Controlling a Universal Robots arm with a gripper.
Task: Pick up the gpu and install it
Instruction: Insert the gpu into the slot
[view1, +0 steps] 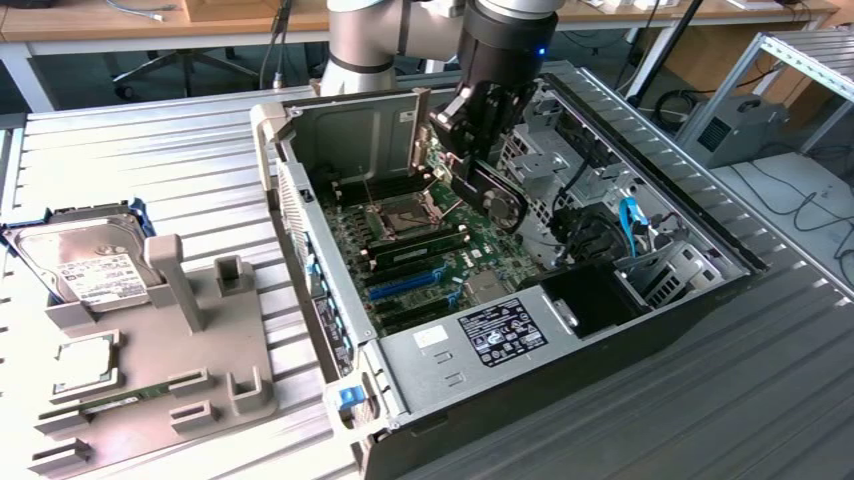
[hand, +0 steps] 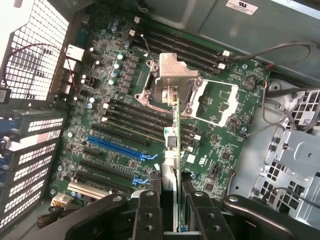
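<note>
Desk (view1: 160, 160): ribbed grey metal top. An open black-and-grey tower computer case (view1: 441, 385) lies on its side on it, interior facing up.

Hand (view1: 465, 150): the black two-fingered hand on the grey arm is down inside the case opening. It is clamped on the gpu (view1: 489, 195), a slim, flat, dark rectangular card with a black fan shroud on one face. Jaws stand partway closed, one on each face of the card.

Wrist view: the hand (hand: 173, 205) has its black fingers (hand: 149, 212) flanking the gpu (hand: 177, 127). The card is seen edge-on as a thin green line, hanging over the green motherboard (hand: 115, 107).

The card's far end lines up over the silvery metal processor socket frame (hand: 172, 82). A long blue expansion slot (hand: 117, 146) lies off to one side, apart from the card.

Exterior view: the gpu is tilted, not level. It looks raised clear of the motherboard (view1: 400, 255) and seated in no slot.

At the exterior view's left, well apart from the case, is a pale grey plastic holder tray (view1: 200, 390). Beside and on it:
- a silver hard drive with a white label (view1: 80, 265)
- a square silvery processor chip (view1: 87, 365)
- a thin green memory stick (view1: 123, 399)
</note>
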